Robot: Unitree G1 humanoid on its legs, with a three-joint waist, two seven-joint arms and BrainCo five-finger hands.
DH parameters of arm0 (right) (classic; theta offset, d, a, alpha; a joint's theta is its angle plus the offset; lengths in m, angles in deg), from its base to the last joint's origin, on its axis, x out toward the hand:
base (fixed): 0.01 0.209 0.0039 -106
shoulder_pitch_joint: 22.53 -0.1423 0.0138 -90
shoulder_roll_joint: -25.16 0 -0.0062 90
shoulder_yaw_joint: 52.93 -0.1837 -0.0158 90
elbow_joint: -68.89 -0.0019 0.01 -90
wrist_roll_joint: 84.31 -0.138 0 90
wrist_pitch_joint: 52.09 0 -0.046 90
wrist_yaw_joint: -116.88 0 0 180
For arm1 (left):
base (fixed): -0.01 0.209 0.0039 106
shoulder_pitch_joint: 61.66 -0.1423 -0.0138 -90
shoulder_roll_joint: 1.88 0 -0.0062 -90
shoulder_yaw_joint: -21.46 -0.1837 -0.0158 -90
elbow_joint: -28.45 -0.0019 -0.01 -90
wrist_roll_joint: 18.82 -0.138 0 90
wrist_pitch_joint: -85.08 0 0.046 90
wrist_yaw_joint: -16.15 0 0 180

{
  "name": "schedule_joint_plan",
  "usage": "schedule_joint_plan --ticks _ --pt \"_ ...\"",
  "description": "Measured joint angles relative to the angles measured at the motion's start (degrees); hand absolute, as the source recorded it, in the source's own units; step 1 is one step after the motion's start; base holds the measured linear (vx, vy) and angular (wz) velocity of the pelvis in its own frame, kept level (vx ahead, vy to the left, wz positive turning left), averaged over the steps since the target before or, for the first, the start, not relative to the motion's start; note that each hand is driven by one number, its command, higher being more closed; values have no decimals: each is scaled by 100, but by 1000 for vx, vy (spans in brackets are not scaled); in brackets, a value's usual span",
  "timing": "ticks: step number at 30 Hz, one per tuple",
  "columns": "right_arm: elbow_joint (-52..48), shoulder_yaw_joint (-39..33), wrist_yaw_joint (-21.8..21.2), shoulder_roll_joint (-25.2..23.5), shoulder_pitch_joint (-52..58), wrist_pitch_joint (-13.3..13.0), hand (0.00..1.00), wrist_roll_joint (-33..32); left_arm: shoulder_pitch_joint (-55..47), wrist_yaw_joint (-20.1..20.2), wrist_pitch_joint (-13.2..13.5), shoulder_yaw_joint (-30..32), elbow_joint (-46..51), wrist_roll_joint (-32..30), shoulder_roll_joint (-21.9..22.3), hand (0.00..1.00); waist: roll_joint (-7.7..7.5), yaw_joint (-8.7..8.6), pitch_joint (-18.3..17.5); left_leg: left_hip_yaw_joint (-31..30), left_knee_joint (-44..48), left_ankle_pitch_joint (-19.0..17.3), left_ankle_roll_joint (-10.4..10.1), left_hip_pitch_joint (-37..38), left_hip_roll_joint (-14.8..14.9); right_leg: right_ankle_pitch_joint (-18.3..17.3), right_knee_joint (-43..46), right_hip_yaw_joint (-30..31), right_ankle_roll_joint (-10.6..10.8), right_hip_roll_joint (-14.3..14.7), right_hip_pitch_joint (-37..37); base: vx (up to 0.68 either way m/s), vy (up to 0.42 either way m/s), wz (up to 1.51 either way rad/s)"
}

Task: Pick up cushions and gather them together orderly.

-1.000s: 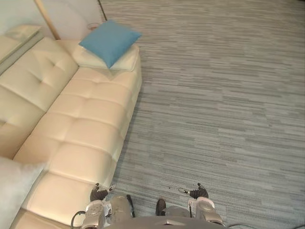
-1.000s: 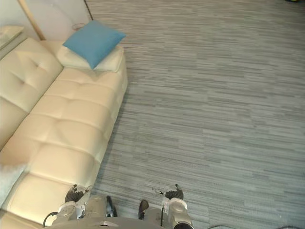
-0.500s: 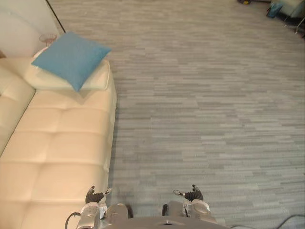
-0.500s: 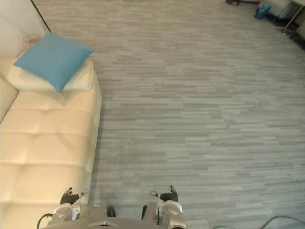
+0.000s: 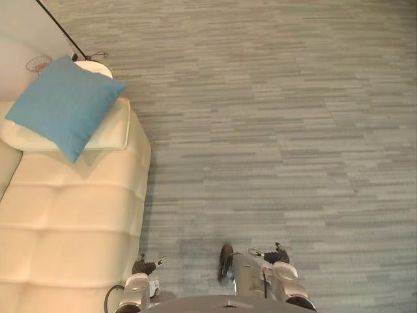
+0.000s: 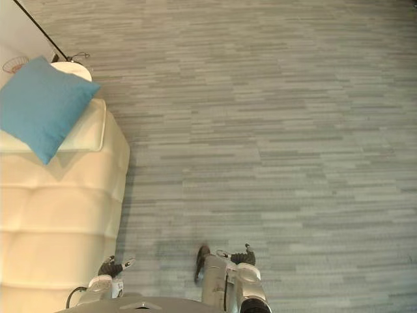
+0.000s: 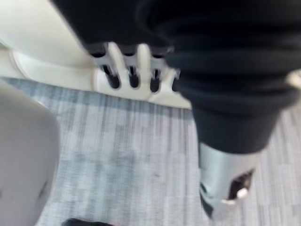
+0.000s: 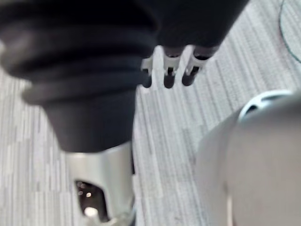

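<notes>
Left hand (image 5: 144, 266), right hand (image 5: 277, 255) idle as before, blue cushion (image 5: 62, 105) untouched

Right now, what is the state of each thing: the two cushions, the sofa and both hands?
blue cushion: lying askew on top of the sofa's cream armrest, not held.
pale cushion: out of view, last seen at the sofa's near end.
sofa: carries the blue cushion at its far end.
left hand: low beside the sofa, fingers relaxed, holding nothing.
right hand: low over the floor, fingers relaxed, holding nothing.

Left hand (image 5: 144, 266), right hand (image 5: 277, 256) low, relaxed.
</notes>
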Motion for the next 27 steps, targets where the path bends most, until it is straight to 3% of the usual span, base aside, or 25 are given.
schedule_joint_plan --ticks 1,3,5,7,9,10,11,12,13,15,17,18,19,21,22,24,27 --pt "2 82 3 -46 -10 -1 0 -5 -11 0 4 32 101 13 -17 0 -22 77 26 148 713 -194 48 -456 105 -105 -217 -3 -26 79 422 401 -117 -10" --pt "2 86 11 -95 -31 -2 0 -59 -68 -5 19 31 261 31 -29 0 -95 166 49 509 771 -451 124 -984 89 -197 -598 -2 30 88 1004 383 -36 4" --pt "1 85 15 -87 -27 0 0 -104 -152 -9 53 73 429 125 0 0 -55 204 30 1065 -208 -770 322 -1504 36 -240 -1115 -23 113 79 1553 457 47 13" --pt "2 46 21 -85 -22 3 0 -103 -150 -11 82 118 444 129 33 0 -76 235 28 1402 -1444 -798 344 -1636 -122 -215 -1362 -115 293 -4 1820 368 92 20" --pt "13 -141 50 -67 -33 5 0 -94 -133 -7 117 151 439 132 58 0 -87 318 26 1728 -3306 -373 335 -1624 -402 -340 -1554 -171 494 -132 2097 400 173 19" --pt "33 -165 85 -55 -35 7 0 -91 -118 -5 122 199 435 149 79 0 -107 352 25 1741 -3740 155 402 -1628 -521 -423 -1613 -183 629 -199 2239 585 266 2" --pt "109 -155 93 -59 -48 17 0 -79 -113 -8 122 230 409 168 89 0 -178 426 -20 1828 -3861 587 617 -1469 -642 -475 -1675 -95 704 -267 2364 510 220 -3" --pt "211 -158 97 -47 -79 16 0 -64 -95 -5 126 236 380 171 72 0 -212 428 -64 1853 -3864 505 772 -1436 -735 -474 -1738 -48 701 -318 2424 528 209 -2" --pt "369 -128 82 -96 -117 40 0 -18 -94 15 138 252 377 191 -5 0 -354 423 -115 1847 -3667 289 986 -1460 -854 -302 -1822 112 675 -443 2492 528 228 17" --pt "424 -132 73 -141 -77 49 0 12 -93 22 156 321 376 232 -44 0 -454 464 -150 1823 -3331 12 1096 -1444 -936 -197 -1546 280 723 -575 2536 506 241 26" --pt "471 -137 60 -124 -49 48 0 23 -97 20 150 277 284 233 -82 0 -464 455 -160 1641 -3264 -368 1087 -1136 -1080 -106 -109 360 966 -746 2200 414 192 39" --pt "465 -128 58 -126 -18 47 0 24 -91 21 145 176 202 234 -134 0 -492 392 -159 1480 -3281 -476 1095 -979 -1187 145 992 431 1349 -900 1794 433 159 75" --pt "462 -116 48 -127 40 47 0 24 -91 24 125 59 161 227 -212 0 -540 308 -154 1264 -3267 -554 1113 -809 -1310 267 2083 582 1531 -1018 1420 495 134 109" --pt "398 -81 -5 -114 248 38 0 25 -102 23 63 11 131 225 -242 0 -558 276 -154 901 -3358 -666 1163 -382 -1478 99 3386 738 1398 -1020 854 364 51 118" --pt "246 -80 -14 -88 332 16 0 20 -121 20 22 -26 134 222 -234 0 -511 269 -147 598 -3545 -810 1159 -61 -1548 -130 3656 760 1194 -939 476 350 -30 125" --pt "140 -89 -13 -94 427 -36 0 17 -94 22 9 -51 138 217 -230 0 -537 243 -161 108 -3611 -962 1138 169 -1615 -396 3349 816 1094 -767 -7 329 -97 132" --pt "75 -195 -14 -91 513 -75 0 7 -100 10 9 -37 114 168 -236 0 -555 137 -178 -797 -3637 -1161 965 401 -1626 -566 1572 1304 932 -348 -296 256 -214 156"
